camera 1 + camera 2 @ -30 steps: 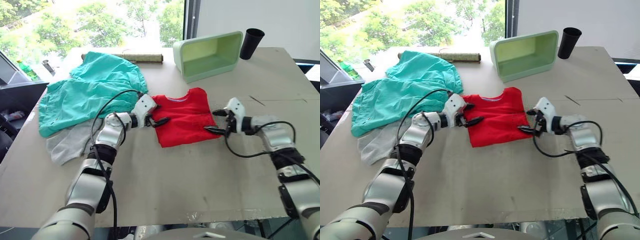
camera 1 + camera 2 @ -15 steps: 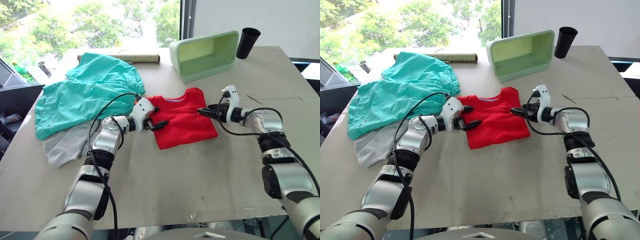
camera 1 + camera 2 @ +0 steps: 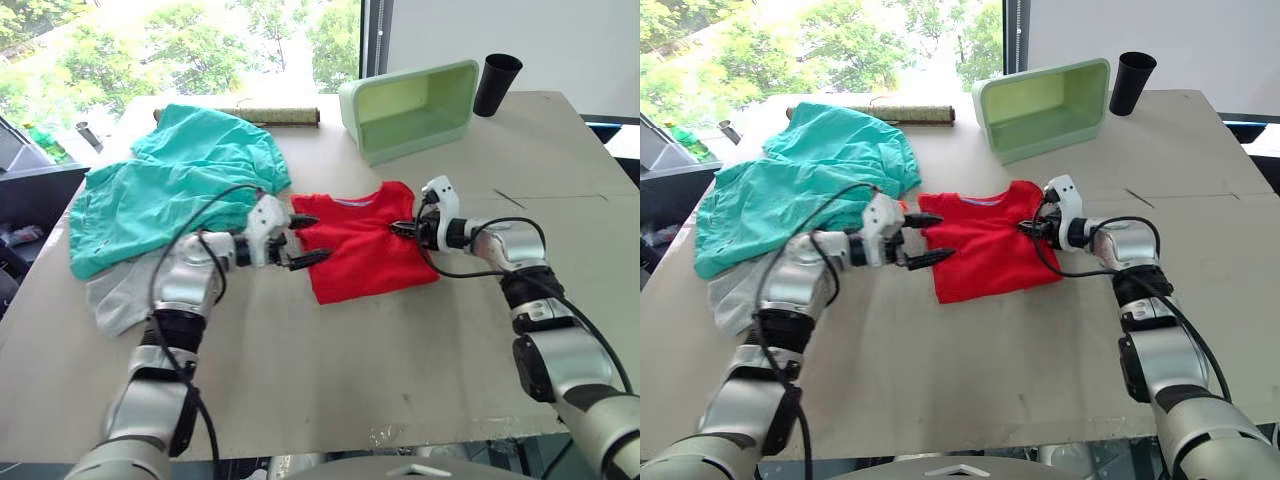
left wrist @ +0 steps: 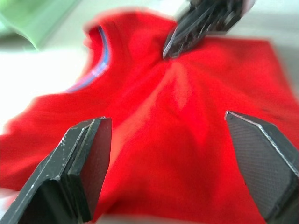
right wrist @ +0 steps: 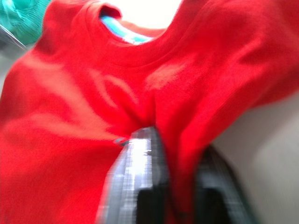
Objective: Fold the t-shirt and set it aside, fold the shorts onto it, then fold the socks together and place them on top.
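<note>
Pinching the t-shirt [image 3: 362,249], right hand [image 3: 402,229]; blue collar label [image 4: 99,69] unreadable.

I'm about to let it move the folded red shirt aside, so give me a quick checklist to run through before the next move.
1. Right end effector has fabric: ok, closed on a pinch of the t-shirt near its right edge.
2. Left end effector gripping: not ok, fingers open at the shirt's left edge, holding nothing.
3. T-shirt folded: ok, a compact rectangle, collar facing the green bin.
4. Shorts clear of the shirt: cannot tell, their edge lies very close to the shirt's far left corner.
5. Socks out of the way: ok, lying under the shorts' near edge.
6. Table space nearby: ok.
</note>
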`<action>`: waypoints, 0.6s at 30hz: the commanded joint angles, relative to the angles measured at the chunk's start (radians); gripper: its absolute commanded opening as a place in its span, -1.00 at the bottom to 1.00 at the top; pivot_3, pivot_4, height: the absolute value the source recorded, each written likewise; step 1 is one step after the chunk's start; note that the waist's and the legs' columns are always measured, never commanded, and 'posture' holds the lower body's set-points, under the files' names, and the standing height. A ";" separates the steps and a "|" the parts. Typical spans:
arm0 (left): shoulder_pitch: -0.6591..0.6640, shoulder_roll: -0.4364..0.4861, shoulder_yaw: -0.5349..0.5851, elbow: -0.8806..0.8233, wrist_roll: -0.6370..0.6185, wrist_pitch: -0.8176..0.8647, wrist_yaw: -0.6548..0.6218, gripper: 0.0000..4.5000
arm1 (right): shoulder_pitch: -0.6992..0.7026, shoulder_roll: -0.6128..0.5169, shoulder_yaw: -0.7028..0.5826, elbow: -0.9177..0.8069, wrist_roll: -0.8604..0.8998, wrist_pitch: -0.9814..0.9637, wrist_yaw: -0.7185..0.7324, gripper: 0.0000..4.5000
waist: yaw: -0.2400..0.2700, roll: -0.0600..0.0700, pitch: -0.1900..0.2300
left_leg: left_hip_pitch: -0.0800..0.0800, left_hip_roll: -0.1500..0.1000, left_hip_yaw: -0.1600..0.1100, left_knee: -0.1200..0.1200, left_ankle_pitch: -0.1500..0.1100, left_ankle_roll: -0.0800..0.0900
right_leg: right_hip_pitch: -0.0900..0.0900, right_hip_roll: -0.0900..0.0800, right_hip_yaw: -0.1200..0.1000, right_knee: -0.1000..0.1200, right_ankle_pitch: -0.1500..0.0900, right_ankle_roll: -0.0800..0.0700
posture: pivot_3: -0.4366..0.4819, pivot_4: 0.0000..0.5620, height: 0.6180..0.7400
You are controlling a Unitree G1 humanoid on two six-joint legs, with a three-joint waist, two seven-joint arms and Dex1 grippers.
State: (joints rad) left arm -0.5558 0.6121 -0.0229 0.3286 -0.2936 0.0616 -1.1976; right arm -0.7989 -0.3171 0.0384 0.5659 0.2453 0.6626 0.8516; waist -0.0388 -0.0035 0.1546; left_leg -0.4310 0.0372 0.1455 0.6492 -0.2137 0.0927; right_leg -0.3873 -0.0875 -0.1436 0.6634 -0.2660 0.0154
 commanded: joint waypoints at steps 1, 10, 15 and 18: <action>0.026 0.072 0.026 -0.225 -0.102 0.133 -0.068 0.84 | 0.063 -0.057 -0.016 -0.179 0.009 0.082 -0.033 -0.96 | 0.004 0.000 0.000 | 0.000 0.000 0.000 0.000 0.000 0.000 | 0.000 0.000 0.000 0.000 0.000 0.000 | -0.05 -0.47 1.00; 0.027 0.128 0.022 -0.644 -0.295 0.441 -0.020 0.84 | 0.311 -0.398 -0.145 -0.559 0.046 0.240 -0.029 -0.96 | 0.032 0.003 0.003 | -0.001 -0.001 -0.002 0.000 0.000 0.000 | 0.001 -0.002 0.000 -0.002 0.000 0.000 | -0.05 -0.47 1.00; -0.020 0.120 -0.003 -0.718 -0.344 0.519 0.002 0.84 | 0.449 -0.651 -0.216 -0.509 0.000 0.075 0.056 -0.96 | 0.032 0.003 0.003 | -0.001 -0.001 -0.002 -0.001 0.000 0.000 | 0.001 0.000 0.000 -0.002 -0.001 0.001 | -0.05 -0.47 1.00; -0.040 0.120 -0.031 -0.726 -0.325 0.525 0.003 0.84 | 0.485 -0.738 -0.239 -0.397 -0.035 -0.078 0.087 -0.96 | 0.028 0.003 0.003 | 0.000 -0.001 -0.001 -0.001 0.000 0.000 | 0.001 0.001 0.000 -0.002 -0.002 0.004 | -0.05 -0.47 1.00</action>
State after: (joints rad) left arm -0.5758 0.7268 -0.0495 -0.3641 -0.6134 0.5829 -1.1997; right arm -0.3135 -1.0190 -0.1624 0.1242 0.2359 0.6925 0.9153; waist -0.0109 -0.0002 0.1578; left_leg -0.4306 0.0367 0.1446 0.6485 -0.2139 0.0931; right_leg -0.3863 -0.0861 -0.1429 0.6612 -0.2684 0.0192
